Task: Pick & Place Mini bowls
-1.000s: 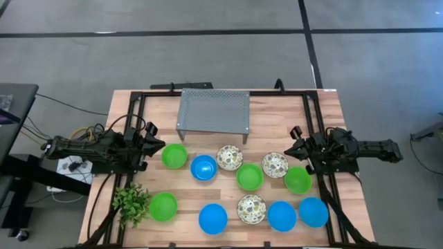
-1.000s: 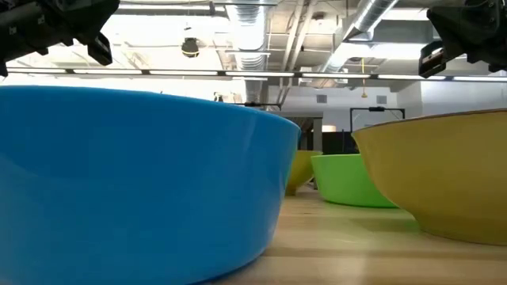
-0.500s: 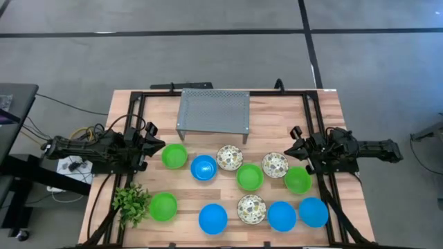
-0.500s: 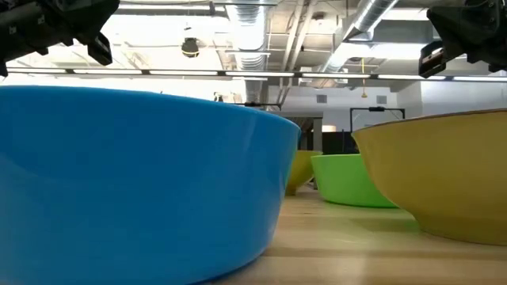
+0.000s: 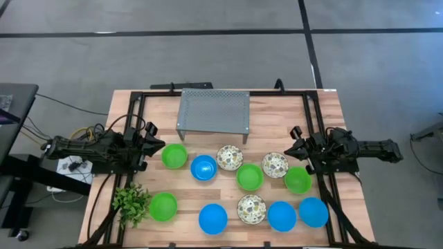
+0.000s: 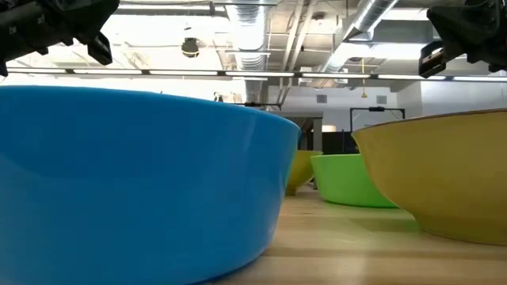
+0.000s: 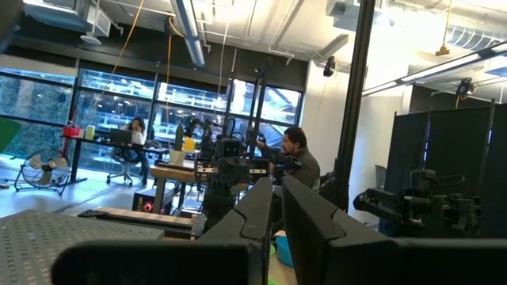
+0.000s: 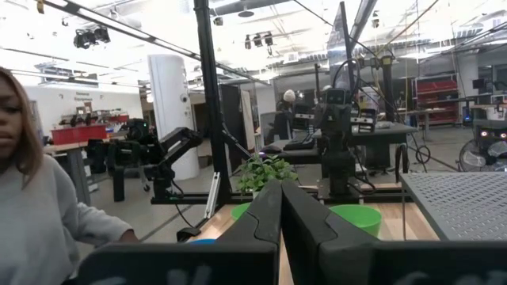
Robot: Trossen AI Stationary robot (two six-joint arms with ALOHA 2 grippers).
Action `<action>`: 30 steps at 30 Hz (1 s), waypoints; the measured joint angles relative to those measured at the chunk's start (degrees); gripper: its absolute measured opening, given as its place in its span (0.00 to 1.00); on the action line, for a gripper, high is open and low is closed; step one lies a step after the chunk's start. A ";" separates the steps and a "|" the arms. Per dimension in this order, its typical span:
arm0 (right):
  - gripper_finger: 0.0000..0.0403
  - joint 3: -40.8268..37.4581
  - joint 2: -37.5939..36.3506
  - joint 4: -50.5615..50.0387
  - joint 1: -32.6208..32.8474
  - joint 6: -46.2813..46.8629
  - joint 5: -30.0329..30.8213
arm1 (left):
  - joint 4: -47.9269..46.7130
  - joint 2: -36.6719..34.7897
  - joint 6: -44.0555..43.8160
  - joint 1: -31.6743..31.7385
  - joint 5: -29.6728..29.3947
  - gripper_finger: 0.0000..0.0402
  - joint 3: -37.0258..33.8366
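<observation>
Both arms wait at the worktop's side edges, eleven bowls spread between them.

You see the left gripper (image 5: 158, 143) at the left edge, fingers nearly together and holding nothing, beside a green bowl (image 5: 174, 155). The right gripper (image 5: 292, 146) sits closed and empty at the right edge, near a white bowl (image 5: 275, 164). The other bowls lie in two rows along the front half, a plant (image 5: 131, 203) at the front left corner, a mesh shelf (image 5: 213, 113) at the back edge.

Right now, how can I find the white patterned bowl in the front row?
Start at the grey perforated shelf at the table's back. The front row holds five bowls; the patterned bowl stands fourth from the plant, the only white one between blue bowls.
</observation>
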 joint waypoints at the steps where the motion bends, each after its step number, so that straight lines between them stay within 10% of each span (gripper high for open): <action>1: 0.00 0.00 0.00 0.00 0.00 0.00 0.00 | 0.00 0.00 0.01 0.00 0.02 0.08 0.00; 30: 0.00 0.00 -0.01 -0.01 -0.01 0.00 0.00 | 0.96 0.00 0.00 0.01 0.02 0.08 0.00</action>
